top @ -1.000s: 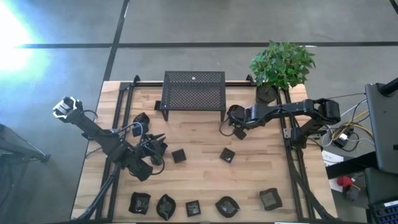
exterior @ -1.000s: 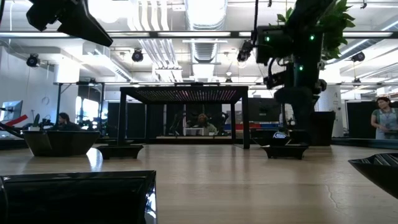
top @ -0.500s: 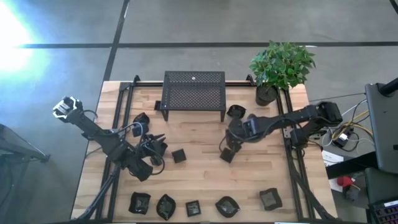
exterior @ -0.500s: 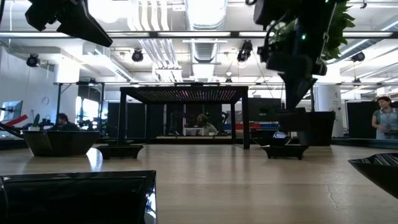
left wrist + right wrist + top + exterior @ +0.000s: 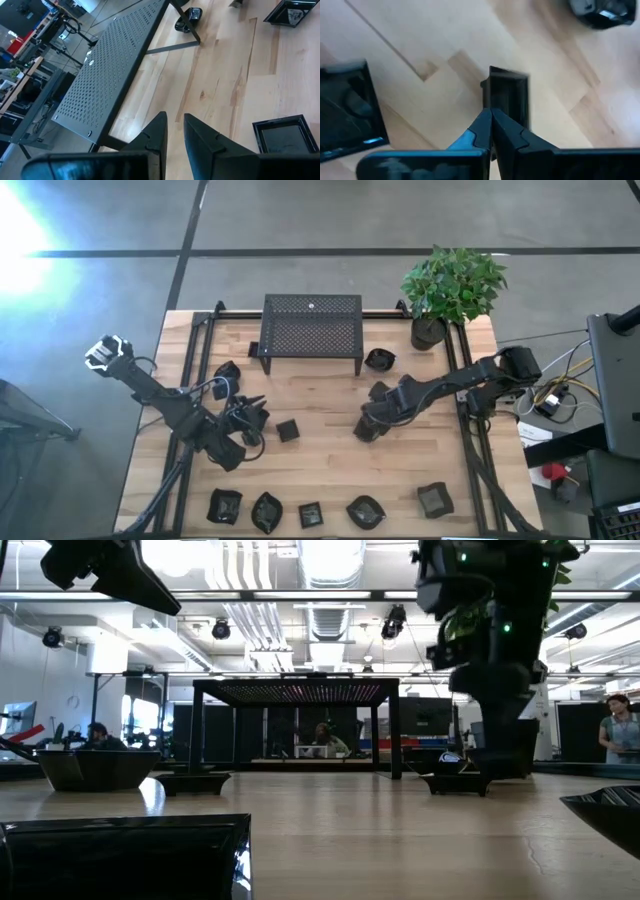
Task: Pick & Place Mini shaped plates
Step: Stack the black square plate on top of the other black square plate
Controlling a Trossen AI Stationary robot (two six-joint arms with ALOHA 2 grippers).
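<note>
Small glossy black plate [image 5: 509,95] held above wooden table [image 5: 320,470], mid-right, in right gripper [image 5: 491,114]. Jaws closed on plate rim. Risk: skidding or tipping plate. Left gripper [image 5: 172,134] slightly spread, idle.

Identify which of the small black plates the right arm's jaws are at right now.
The small glossy black plate mid-table, right of centre, held in the right gripper. The other plates sit apart from it.
</note>
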